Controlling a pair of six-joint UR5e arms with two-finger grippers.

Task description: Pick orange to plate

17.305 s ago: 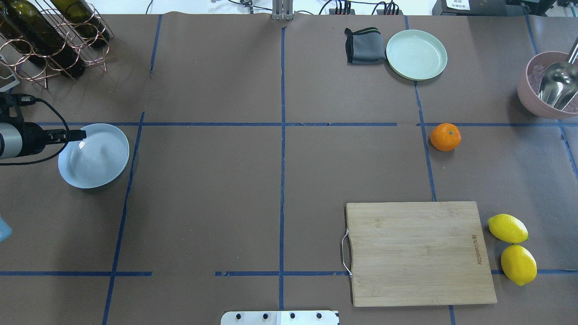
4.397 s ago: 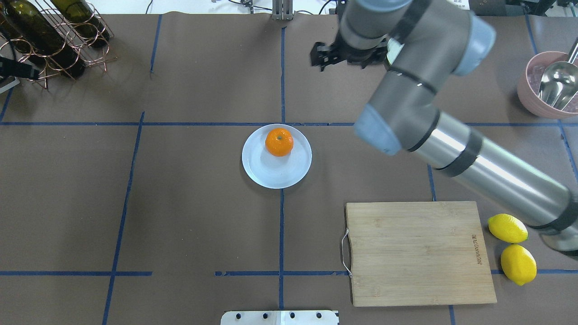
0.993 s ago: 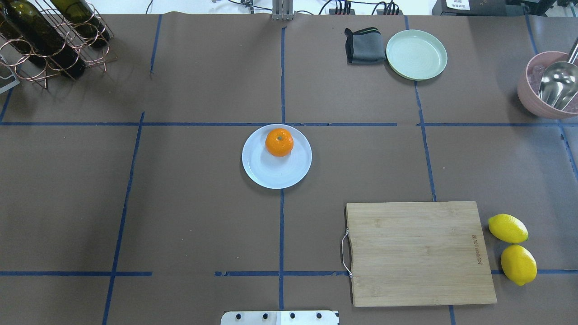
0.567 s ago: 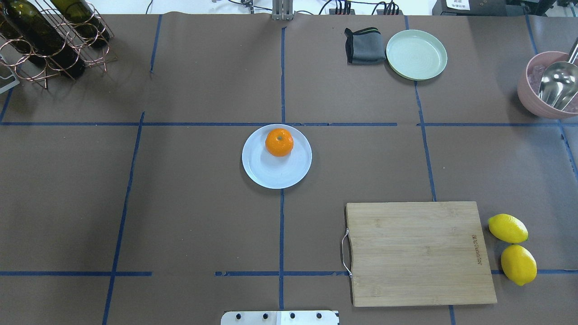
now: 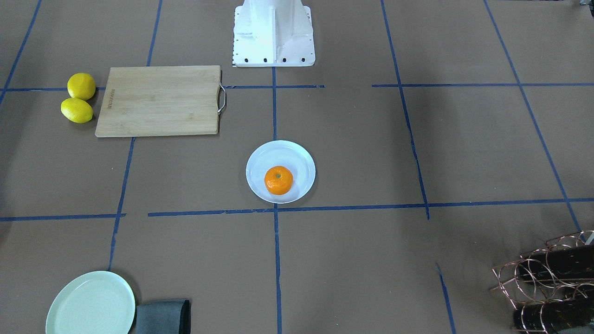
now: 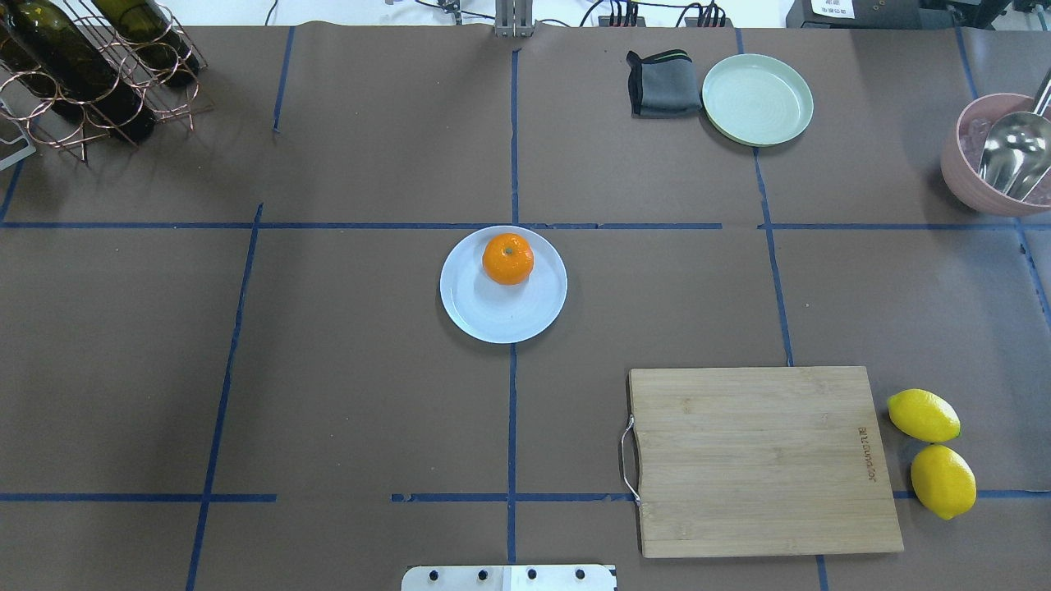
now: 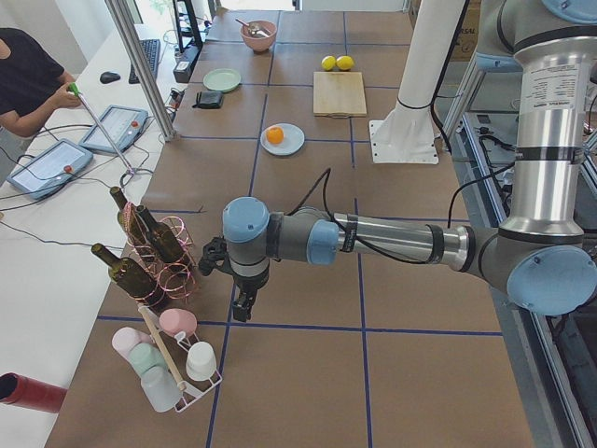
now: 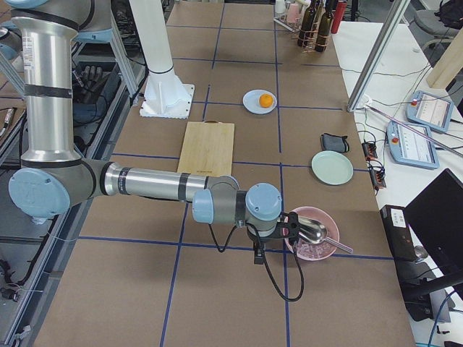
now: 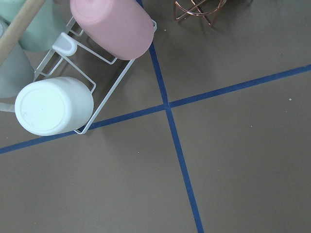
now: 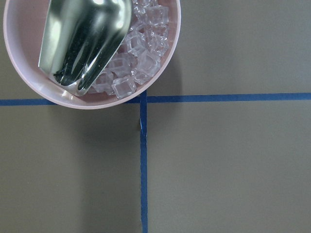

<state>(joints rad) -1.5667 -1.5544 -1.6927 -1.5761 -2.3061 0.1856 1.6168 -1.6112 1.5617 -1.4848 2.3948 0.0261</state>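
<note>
The orange [image 6: 507, 259] rests on the far part of the bluish-white plate [image 6: 493, 318], which stands at the table's middle where the tape lines cross. Nothing touches either one; the front-facing view shows the orange [image 5: 279, 180] on the plate [image 5: 299, 160] with no arm near. My left gripper [image 7: 244, 306] hangs over the table's left end beside a cup rack, far from the plate. Over the right end, my right gripper [image 8: 258, 254] points down next to a pink bowl. Only the side views show them, so I cannot tell whether they are open or shut.
A mint-green plate [image 6: 757, 99] and a folded grey cloth [image 6: 663, 83] lie at the far right. The cutting board [image 6: 759, 460] and two lemons [image 6: 923, 414] are near right. A pink bowl [image 6: 969, 185] holds ice and a scoop. A bottle rack [image 6: 90, 66] is far left.
The plate went from the left side to the centre and the orange from the right onto it. The right arm then left the overhead view. Nothing moved in the last second.
</note>
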